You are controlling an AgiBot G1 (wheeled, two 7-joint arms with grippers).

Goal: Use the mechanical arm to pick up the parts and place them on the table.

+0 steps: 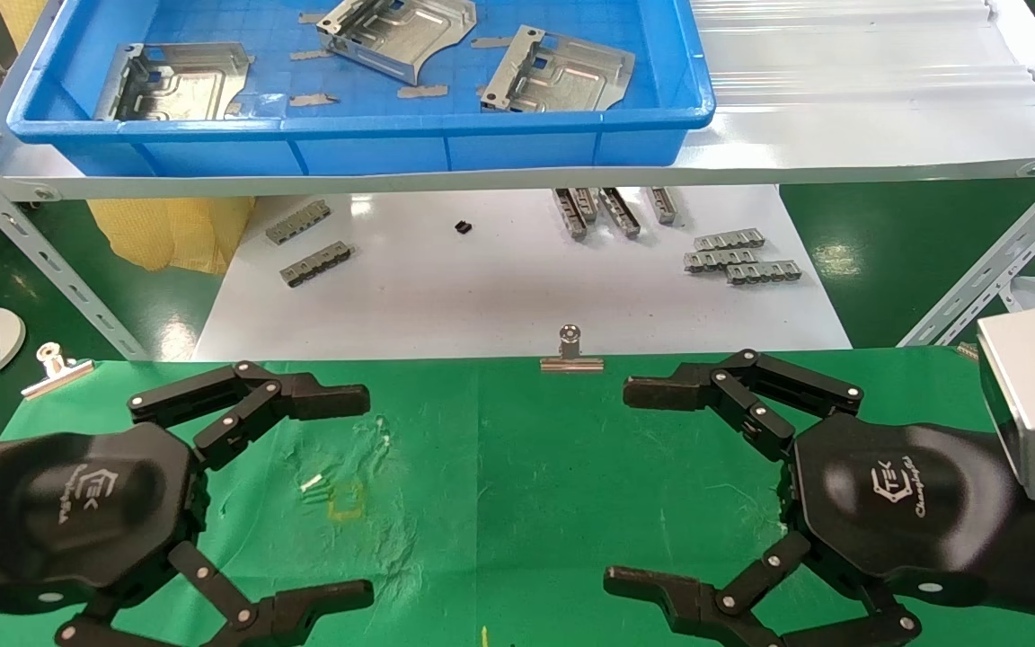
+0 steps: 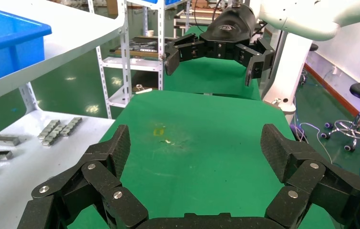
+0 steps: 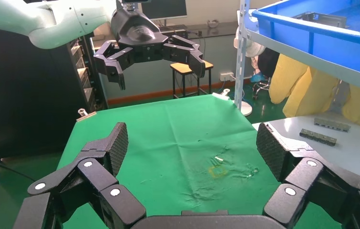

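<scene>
Currently both tools — left tool and right tool — hover spread wide over the table; the stamped plates look stiff, thin, slippery — pinch a raised edge.

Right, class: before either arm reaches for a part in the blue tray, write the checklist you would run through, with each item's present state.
1. Left pincer open and holding nothing: ok.
2. Right pincer open and holding nothing: ok.
3. Parts in the blue tray: ok, three plates, left part, middle part, right part.
4. Parts lying apart: ok; whether each lies flat, cannot tell.
5. Bare green table between the pincers for placing: ok.
6. A pincer over the tray: not ok, both hover above the table.
</scene>
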